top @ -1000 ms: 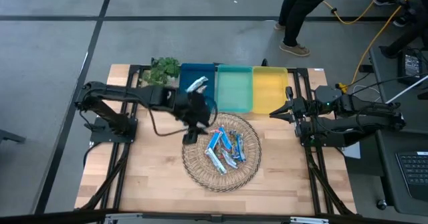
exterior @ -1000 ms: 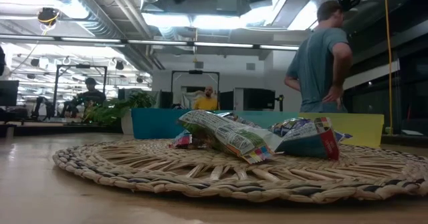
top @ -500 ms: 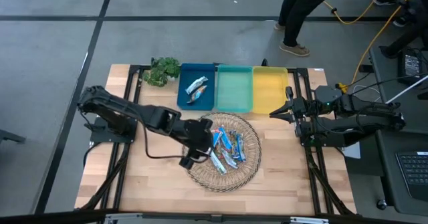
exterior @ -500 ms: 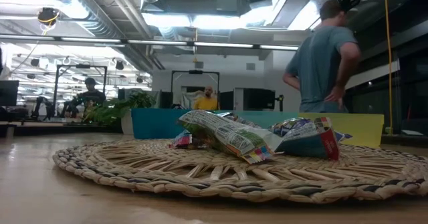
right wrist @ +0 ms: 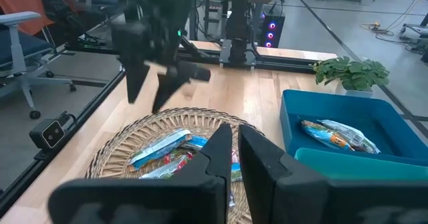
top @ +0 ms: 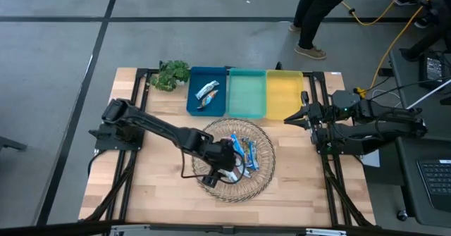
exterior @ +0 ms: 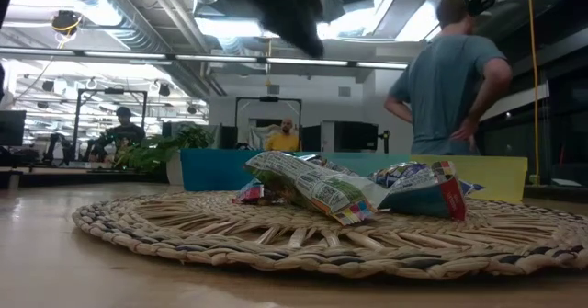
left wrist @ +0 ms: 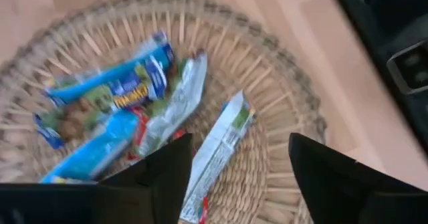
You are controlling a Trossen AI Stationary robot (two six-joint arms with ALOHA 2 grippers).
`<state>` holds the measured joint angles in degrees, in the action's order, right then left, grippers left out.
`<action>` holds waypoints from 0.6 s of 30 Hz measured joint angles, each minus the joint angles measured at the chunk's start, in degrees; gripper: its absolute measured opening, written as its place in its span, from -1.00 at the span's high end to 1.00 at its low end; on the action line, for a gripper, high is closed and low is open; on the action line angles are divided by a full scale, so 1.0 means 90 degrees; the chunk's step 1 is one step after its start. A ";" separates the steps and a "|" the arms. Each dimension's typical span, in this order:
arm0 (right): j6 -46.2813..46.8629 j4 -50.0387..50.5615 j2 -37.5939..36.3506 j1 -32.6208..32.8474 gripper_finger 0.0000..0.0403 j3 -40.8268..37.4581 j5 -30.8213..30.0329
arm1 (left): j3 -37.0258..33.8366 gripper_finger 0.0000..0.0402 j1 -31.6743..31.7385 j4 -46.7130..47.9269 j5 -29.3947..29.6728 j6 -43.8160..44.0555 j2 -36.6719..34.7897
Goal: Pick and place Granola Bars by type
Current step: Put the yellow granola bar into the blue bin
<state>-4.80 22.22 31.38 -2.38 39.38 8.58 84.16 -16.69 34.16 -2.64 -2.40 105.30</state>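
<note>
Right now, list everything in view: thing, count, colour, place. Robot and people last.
Granola bars: several in a pile, count unclear, mostly blue with some silver-white and red, on the woven mat.
Bars in blue bin: two or so, silver-white and blue.
Woven mat: one, tan, round, middle of the table.
Blue bin: one, back of table, leftmost of three.
Teal bin: one, middle, nothing seen in it.
Yellow bin: one, rightmost, nothing seen in it.
Plant: one, green, beside the blue bin.
Table: one, light wood.
Left gripper: dark, open, over the mat above the bars.
Right gripper: dark, shut, waiting at the table's right edge.
Person: one standing beyond the table, others farther back.
</note>
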 joint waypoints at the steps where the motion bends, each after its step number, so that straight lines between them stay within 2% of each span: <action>1: 0.0000 0.0000 0.0000 -0.0001 0.84 0.0000 0.0000 | 0.0000 -0.23 0.0000 0.0003 0.0015 -0.0044 0.0091; 8: 0.0000 0.0000 0.0000 -0.0001 0.84 0.0000 0.0002 | -0.0002 -0.36 0.0066 0.0032 0.0050 -0.0150 0.0578; 18: 0.0000 0.0000 0.0000 -0.0001 0.84 0.0000 0.0002 | -0.0002 -0.32 0.0126 -0.0015 0.0143 -0.0038 0.0985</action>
<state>-4.80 22.22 31.38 -2.39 39.38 8.60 84.14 -15.55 34.03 -1.35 -2.74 114.17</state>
